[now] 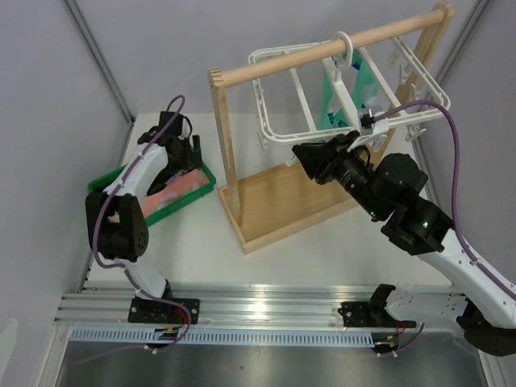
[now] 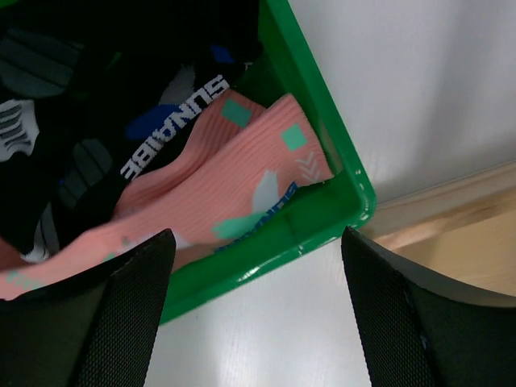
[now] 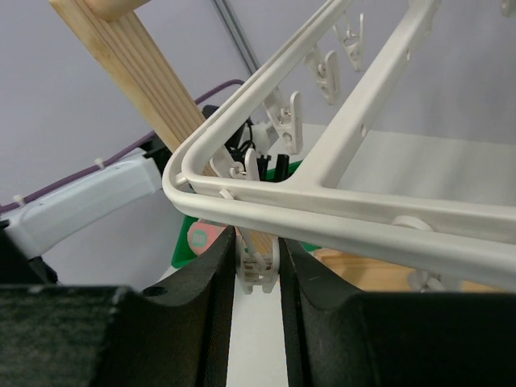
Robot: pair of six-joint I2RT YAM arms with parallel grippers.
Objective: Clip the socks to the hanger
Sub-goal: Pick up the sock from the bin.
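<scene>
Though close, socks (image 2: 230, 177) beneath left end effector (image 2: 255, 235)

Pale grey walls (image 1: 48, 121), white table (image 1: 322, 250), metal rail (image 1: 266, 302)

wooden rack (image 1: 274, 205) central, hanger (image 3: 339, 214) over right tool (image 3: 256, 251)

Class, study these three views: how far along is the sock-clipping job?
Done: a teal sock already hangs on the hanger. In hand: the right gripper pinches a clip at the hanger's corner, and the open left gripper hovers over the green bin. Left: the pink sock and black sock lie in that bin, waiting to be picked up and clipped.
</scene>
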